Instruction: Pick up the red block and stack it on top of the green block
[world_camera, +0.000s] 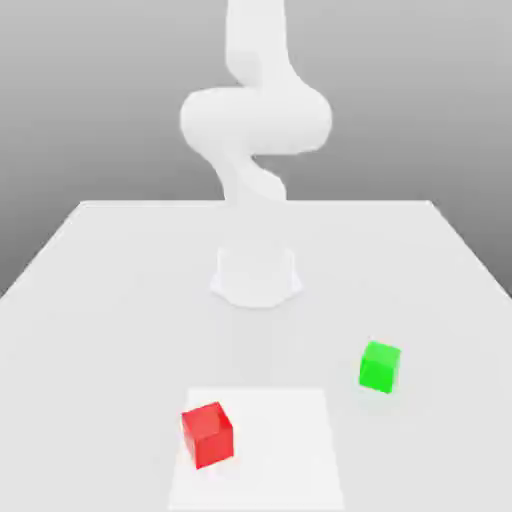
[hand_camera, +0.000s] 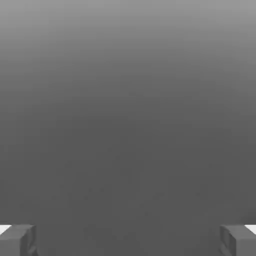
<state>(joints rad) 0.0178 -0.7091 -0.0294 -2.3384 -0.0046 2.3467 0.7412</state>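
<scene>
The red block sits on the table near the front, toward the exterior view's left. The green block rests a little farther back, on the exterior view's right, apart from the red one. The white arm rises from its base and bends upward out of the picture's top, well above both blocks. In the hand view my gripper is open: its grey fingertips stand far apart, with nothing between them and plain grey background beyond.
The blocks lie on a white table. A brighter white square patch marks the front middle, under the red block. The table's edges run back toward the far corners.
</scene>
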